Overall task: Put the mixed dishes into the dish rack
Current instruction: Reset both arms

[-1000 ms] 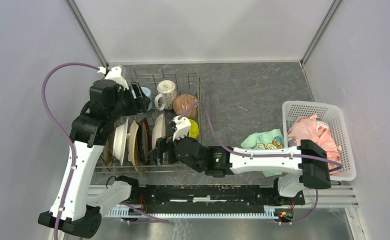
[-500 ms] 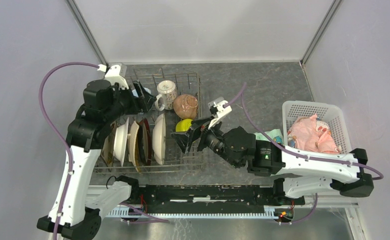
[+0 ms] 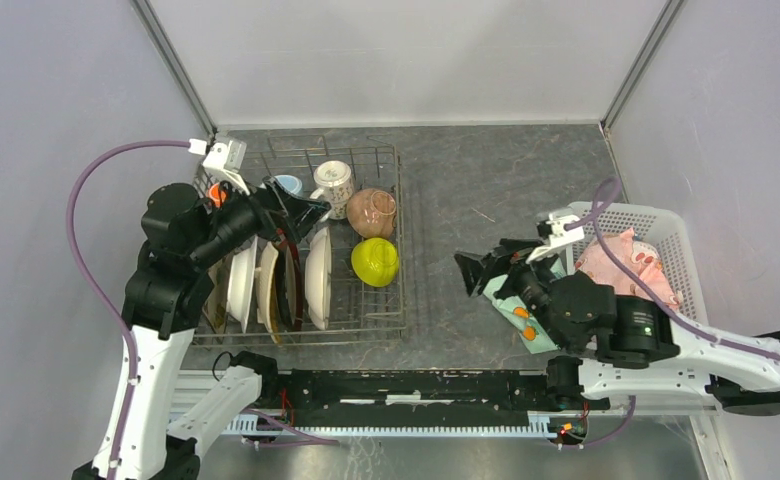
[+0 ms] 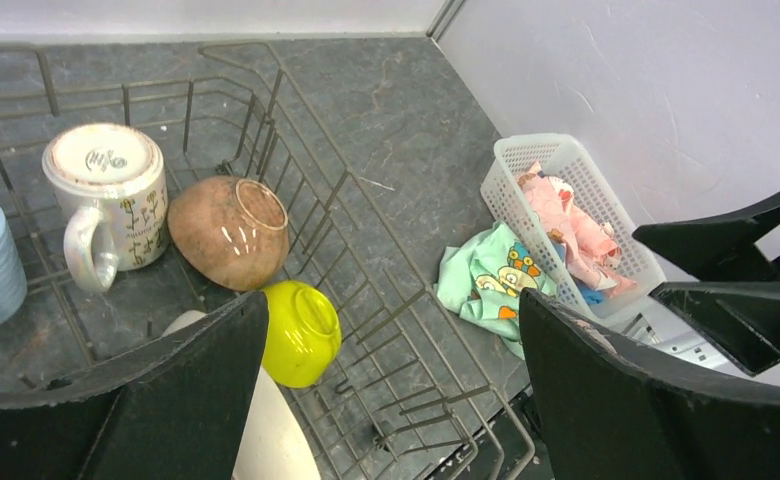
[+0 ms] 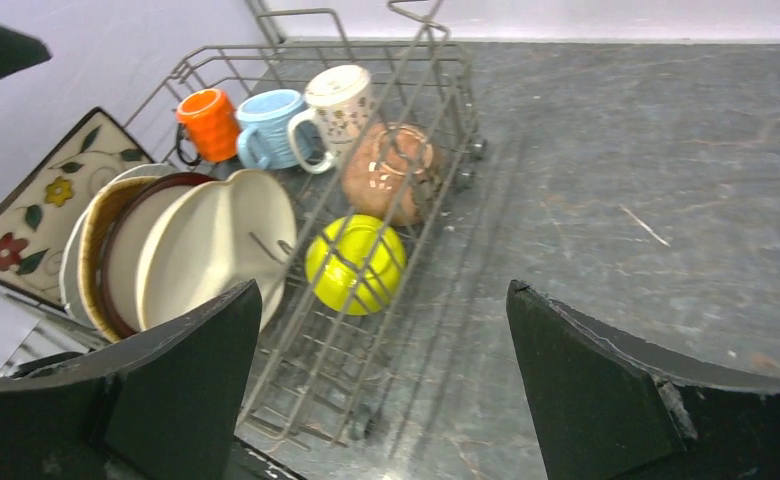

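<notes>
Find the left gripper (image 3: 306, 213) over the far-left part of the dish rack (image 3: 403, 262), above the plates and mugs, spread to its widest with nothing between the jaws. Find the right gripper (image 3: 486, 262) well right of the rack, over the teal patterned cloth (image 4: 486, 280) beside the white basket (image 4: 541, 152), likewise gaping and empty.

Count the dishes inside the rack:
- Along the far edge: orange mug (image 5: 209, 122), light-blue mug (image 5: 271, 120) and white patterned mug (image 5: 338, 100), the last base-up.
- Just right of them: tan bowl (image 5: 391, 170), on its side.
- Nearer: lime-green bowl (image 5: 356, 262), tipped with its base showing.
- On edge between the tines at left: cream plate (image 5: 216, 255), red-rimmed plate (image 3: 288, 285), woven tan plate (image 3: 267, 300) and white plate (image 3: 241, 285).

See no dish outside the rack in any view. Judge the loading as good as done, then, and treat the step in hand as backing both arms away.

To do that well:
- Raise the left gripper straight up before swinging it, to clear the plate rims and mug bases below.
- Move with the jaws wide to avoid pinching a wire or a handle.
- Lift the right gripper clear of the cloth rather than dragging across it.
- Afterwards, check the two tipped bowls for any risk of rolling against the rack's right wall.

Read no brand, label or wording anywhere. Make out only a small printed mark on the white patterned mug's base, too small to read, plus sprig motifs on its side and cartoon figures on the cloth.
</notes>
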